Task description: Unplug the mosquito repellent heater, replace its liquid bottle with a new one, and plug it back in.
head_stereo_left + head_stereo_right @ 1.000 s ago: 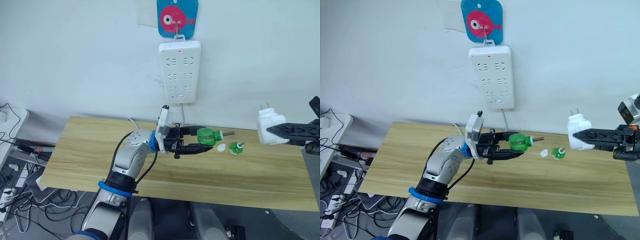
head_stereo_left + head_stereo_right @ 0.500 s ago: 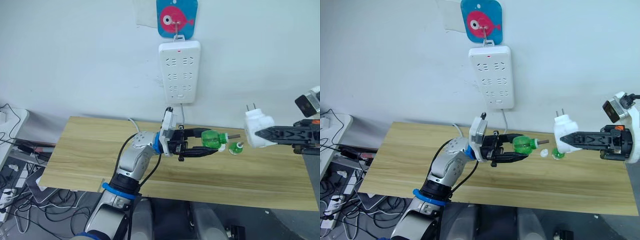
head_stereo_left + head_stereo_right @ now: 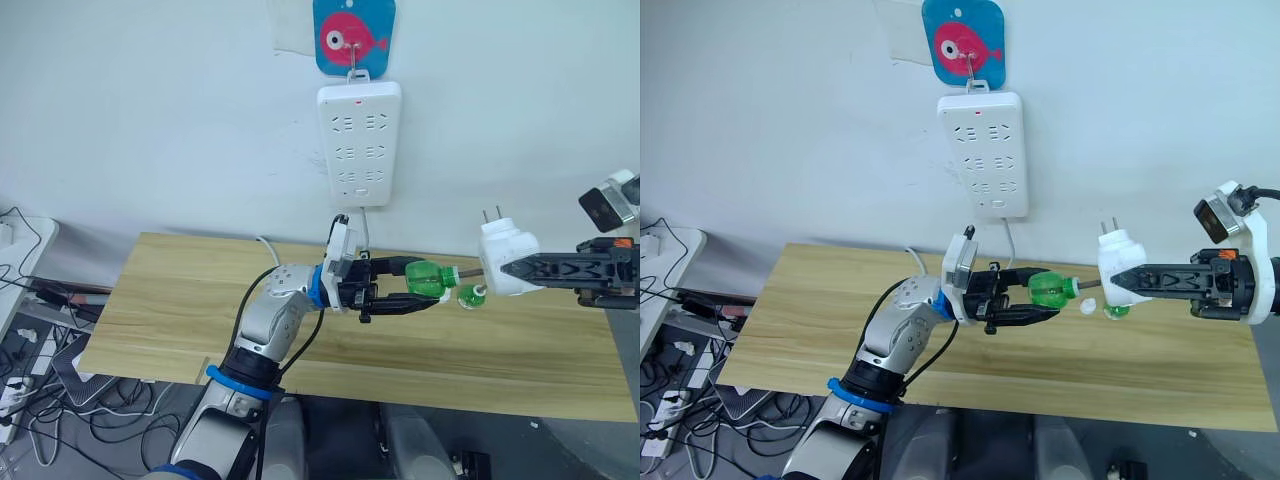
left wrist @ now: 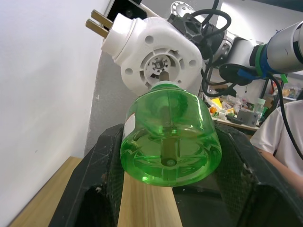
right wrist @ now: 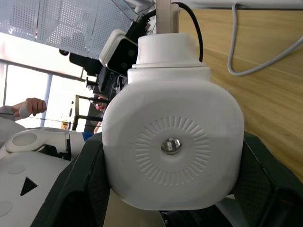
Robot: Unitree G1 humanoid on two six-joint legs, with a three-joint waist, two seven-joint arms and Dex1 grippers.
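Left jaws (image 3: 425, 292) clamp translucent green bottle (image 3: 428, 279); right jaws (image 3: 512, 268) clamp glossy white heater (image 3: 498, 262), seemingly touching.

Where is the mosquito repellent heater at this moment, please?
In the left eye view the mosquito repellent heater is held above the table's right side by the right gripper, facing the green bottle in the left gripper.
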